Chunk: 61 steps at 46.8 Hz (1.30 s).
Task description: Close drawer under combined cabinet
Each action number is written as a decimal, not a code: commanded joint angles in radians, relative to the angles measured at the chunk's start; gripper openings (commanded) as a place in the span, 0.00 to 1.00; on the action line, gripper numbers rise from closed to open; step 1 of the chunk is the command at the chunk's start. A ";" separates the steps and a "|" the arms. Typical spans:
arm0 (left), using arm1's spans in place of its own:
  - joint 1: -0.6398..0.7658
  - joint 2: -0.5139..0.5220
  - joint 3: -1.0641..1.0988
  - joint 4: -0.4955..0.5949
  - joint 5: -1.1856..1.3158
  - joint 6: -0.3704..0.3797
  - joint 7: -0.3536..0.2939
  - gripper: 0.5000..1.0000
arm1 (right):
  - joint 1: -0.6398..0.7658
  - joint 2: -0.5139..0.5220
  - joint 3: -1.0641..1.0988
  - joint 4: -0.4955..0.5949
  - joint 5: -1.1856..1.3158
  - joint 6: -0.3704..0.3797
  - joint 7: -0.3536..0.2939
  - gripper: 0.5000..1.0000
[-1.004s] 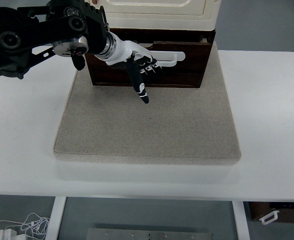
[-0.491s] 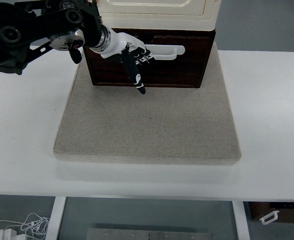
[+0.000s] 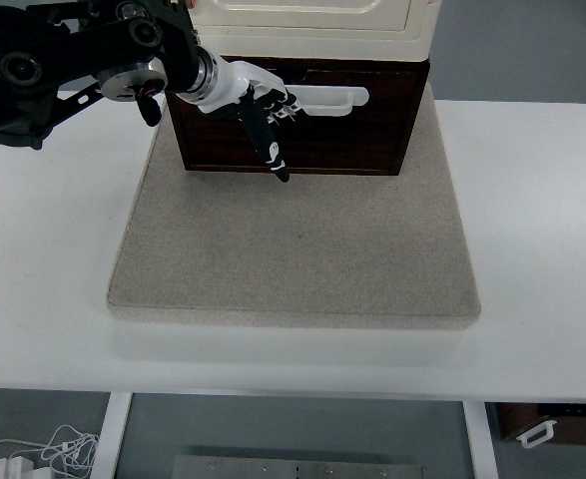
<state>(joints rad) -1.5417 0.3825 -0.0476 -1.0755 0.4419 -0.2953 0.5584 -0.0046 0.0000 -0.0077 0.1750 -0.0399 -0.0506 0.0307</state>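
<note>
Compared with a second ago, the drawer (image 3: pixel 302 130) has gone back under the cabinet (image 3: pixel 312 20) and the left arm has followed it in; over the last half second the change is slight.

Left side: the left robot hand (image 3: pixel 258 105) comes in from the picture's left edge and lies against the drawer front beside the white handle (image 3: pixel 327 98). Its fingers are curled around nothing, with one dark finger (image 3: pixel 273 150) stretched down across the wood panel. Judgement: the hand is placed flat to push, not to grip, which suits a closing motion.

Centre: the drawer sits at the far edge of the grey mat (image 3: pixel 293 249), its front projecting only a little past the cabinet. Whether it is fully seated cannot be told from above. Judgement: the task is near its end; a short final press may remain.

Right side: the white desk (image 3: pixel 542 230) is bare here. The right robot hand does not show.
</note>
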 commanded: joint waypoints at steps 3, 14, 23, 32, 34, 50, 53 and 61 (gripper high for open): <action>0.000 0.004 0.000 0.003 -0.002 0.001 -0.005 0.98 | 0.000 0.000 0.000 0.000 0.000 0.000 0.000 0.90; 0.017 0.006 -0.058 -0.003 -0.005 -0.028 -0.005 1.00 | 0.000 0.000 0.000 0.000 0.000 0.000 0.000 0.90; 0.032 0.007 -0.107 -0.003 -0.006 -0.111 -0.006 1.00 | 0.000 0.000 0.000 0.000 0.000 0.000 0.000 0.90; 0.066 0.007 -0.244 -0.003 -0.018 -0.212 -0.066 1.00 | 0.000 0.000 0.000 0.000 0.000 0.000 0.000 0.90; 0.074 0.006 -0.290 -0.003 -0.018 -0.222 -0.077 1.00 | 0.000 0.000 0.000 0.000 0.000 0.000 0.000 0.90; 0.112 0.004 -0.652 0.000 -0.018 -0.263 -0.178 1.00 | 0.000 0.000 0.000 0.000 0.000 0.000 0.000 0.90; 0.112 0.003 -0.716 0.003 -0.020 -0.263 -0.186 1.00 | 0.000 0.000 0.000 0.000 0.000 0.000 0.000 0.90; 0.114 0.003 -0.891 0.019 -0.018 -0.259 -0.187 1.00 | 0.000 0.000 0.000 0.000 0.000 0.000 0.000 0.90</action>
<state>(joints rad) -1.4281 0.3843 -0.8778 -1.0654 0.4226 -0.5585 0.3709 -0.0045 0.0000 -0.0077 0.1749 -0.0399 -0.0506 0.0307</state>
